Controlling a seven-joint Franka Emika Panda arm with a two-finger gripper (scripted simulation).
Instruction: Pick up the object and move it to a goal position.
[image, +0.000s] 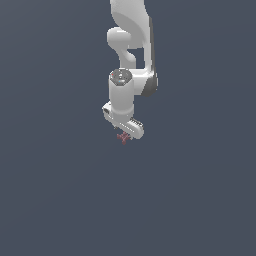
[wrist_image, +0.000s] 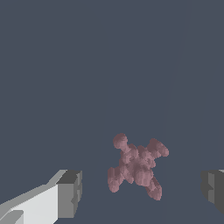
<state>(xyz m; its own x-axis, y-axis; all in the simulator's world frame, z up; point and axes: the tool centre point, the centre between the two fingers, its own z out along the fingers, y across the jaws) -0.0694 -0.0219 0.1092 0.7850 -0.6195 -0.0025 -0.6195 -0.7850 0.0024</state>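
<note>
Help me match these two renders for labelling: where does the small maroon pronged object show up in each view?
Exterior view: the maroon pronged object peeks out just under the white gripper, near the picture's middle.
Wrist view: the same object fills the lower middle, lying between the two dark finger pads, which stand apart from it.
Shared landmark: the gripper's fingers, which flank the object in both views.

The tiny dark red pronged object (wrist_image: 136, 168) lies between the tool's (image: 124, 136) spread fingers (wrist_image: 70, 194), touching neither, directly beneath it.
</note>
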